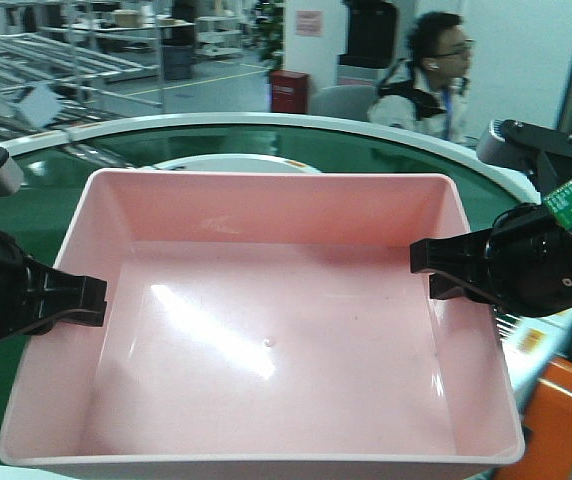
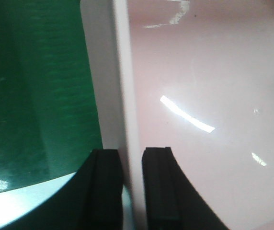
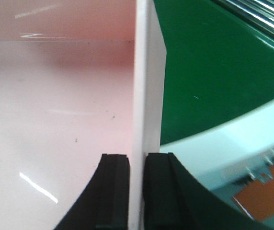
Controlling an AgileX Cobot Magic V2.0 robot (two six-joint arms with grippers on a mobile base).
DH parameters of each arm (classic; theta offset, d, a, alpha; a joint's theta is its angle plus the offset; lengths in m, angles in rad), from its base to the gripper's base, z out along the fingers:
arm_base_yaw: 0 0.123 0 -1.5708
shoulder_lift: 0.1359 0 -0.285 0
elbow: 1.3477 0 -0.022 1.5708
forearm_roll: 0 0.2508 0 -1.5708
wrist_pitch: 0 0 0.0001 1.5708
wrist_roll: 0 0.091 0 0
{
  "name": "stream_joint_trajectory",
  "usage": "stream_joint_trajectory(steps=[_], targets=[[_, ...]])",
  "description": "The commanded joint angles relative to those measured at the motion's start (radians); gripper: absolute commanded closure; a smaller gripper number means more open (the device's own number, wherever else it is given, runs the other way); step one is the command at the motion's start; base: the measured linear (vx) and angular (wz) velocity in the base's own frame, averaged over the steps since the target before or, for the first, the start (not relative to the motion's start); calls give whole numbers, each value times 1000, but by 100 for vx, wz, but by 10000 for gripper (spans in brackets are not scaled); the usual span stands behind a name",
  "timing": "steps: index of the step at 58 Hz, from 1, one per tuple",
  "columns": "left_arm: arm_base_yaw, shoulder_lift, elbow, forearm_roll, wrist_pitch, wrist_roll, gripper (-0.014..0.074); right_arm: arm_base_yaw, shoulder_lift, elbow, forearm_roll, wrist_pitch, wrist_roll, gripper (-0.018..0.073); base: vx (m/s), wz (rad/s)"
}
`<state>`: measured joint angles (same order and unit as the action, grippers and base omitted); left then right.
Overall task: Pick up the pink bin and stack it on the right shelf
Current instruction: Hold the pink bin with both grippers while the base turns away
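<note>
Exterior front-facing view, item 1: pink bin (image 1: pixel 266 330), shallow and wide, with nothing inside it. It fills the middle of the picture, open side up, with light glare on its floor. It sits over the curved green conveyor belt (image 1: pixel 26 200) with its white edging (image 1: pixel 266 122). Whether its base touches the belt cannot be told.

Item 2: left gripper (image 1: pixel 91 300), black, at the bin's left wall about midway along. In the left wrist view this gripper (image 2: pixel 132 154) has 1 finger outside the wall and 1 finger inside, clamped on the rim of the bin (image 2: pixel 209 86), with the belt (image 2: pixel 36 96) alongside.

Item 3: right gripper (image 1: pixel 426 270), black, at the bin's right wall opposite the left one. A small green circuit board (image 1: pixel 571 200) sits on its arm. In the right wrist view this gripper (image 3: pixel 137 160) likewise straddles the wall, its 2 fingers pressed to either face of the bin (image 3: pixel 55 96), with the belt (image 3: pixel 213 72) beyond.

Item 4, background: a seated person (image 1: pixel 431 75) in glasses beyond the belt, a red box (image 1: pixel 289 92) on the floor, and an orange panel (image 1: pixel 561 410) at lower right.
</note>
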<state>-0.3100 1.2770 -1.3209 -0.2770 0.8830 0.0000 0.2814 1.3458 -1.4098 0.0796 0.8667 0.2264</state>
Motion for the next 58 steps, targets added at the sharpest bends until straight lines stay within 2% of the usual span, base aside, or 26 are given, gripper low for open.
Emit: stream_joint_trajectory(steps=[1, 33, 58], targets=[[-4, -34, -31, -42, -52, 16, 598, -3, -33, -39, 5, -108, -13, 568, -19, -51], [-4, -34, -31, -42, -52, 16, 598, -3, -33, -39, 5, -108, -13, 568, -13, -69], [-4, -39, -31, -42, -52, 16, 598, -3, -36, -39, 7, -108, -13, 568, 1, -68]])
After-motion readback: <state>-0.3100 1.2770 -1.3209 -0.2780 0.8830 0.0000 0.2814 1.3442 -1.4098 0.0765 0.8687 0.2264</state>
